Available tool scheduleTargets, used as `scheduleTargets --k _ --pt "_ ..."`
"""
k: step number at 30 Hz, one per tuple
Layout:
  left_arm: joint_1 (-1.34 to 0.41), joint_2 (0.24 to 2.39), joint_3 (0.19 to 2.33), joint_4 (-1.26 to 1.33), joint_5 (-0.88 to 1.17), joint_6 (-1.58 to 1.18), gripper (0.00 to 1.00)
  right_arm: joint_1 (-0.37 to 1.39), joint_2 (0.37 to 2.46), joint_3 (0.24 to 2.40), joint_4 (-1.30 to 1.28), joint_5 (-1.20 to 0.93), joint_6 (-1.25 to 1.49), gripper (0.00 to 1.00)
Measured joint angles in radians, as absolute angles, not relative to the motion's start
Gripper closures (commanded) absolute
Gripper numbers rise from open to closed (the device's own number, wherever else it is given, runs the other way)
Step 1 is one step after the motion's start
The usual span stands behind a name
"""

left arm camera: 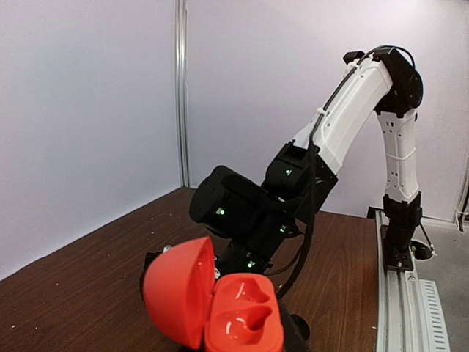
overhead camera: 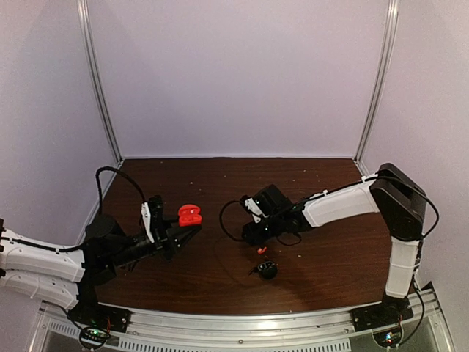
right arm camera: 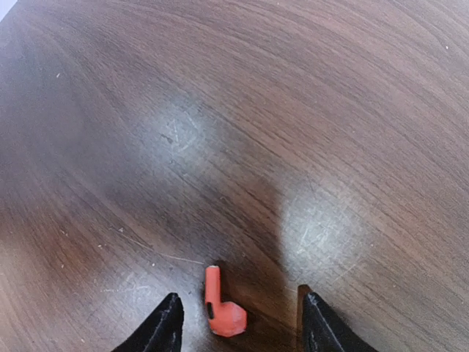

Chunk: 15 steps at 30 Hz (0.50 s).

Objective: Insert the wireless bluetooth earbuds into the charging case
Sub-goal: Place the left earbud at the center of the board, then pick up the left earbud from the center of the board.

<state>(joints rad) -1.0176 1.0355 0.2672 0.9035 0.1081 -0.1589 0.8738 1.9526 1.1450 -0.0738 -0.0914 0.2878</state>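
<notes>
Black round case (overhead camera: pixel 267 270) sits on the worktop (overhead camera: pixel 330 257) nearest the arm bases, contents too dark to tell. Just at 12 o'clock of it in the top view, a red speck: the red-orange earbud (right arm camera: pixel 222 308). The right wrist view shows it properly. It lies flat on the worktop, stem toward 12 o'clock, between the fingertips of the right pincer (right arm camera: pixel 239 315), with gaps on both sides. That pincer is released, spread about halfway, gripping nothing. Well apart at 9 o'clock, the left pincer (overhead camera: pixel 187 231) is clenched on the red charging case (left arm camera: pixel 220 308). Its lid is swung open at 12 o'clock of the base. Only the left wrist view shows inside: both wells are empty.
</notes>
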Motion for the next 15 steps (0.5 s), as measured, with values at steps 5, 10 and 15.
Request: scheduleTargets --k 5,10,15 --pt "-1.014 1.029 0.267 0.900 0.107 -0.158 0.99 0.840 1.939 1.140 -0.082 -0.210 0.266 0.49" --pt "-1.013 1.025 0.267 0.887 0.104 -0.155 0.99 0.839 1.940 1.140 -0.090 -0.332 0.258 0.51" --pt "-1.013 1.010 0.266 0.877 0.097 -0.152 0.99 0.852 1.948 1.140 -0.093 -0.397 0.258 0.53"
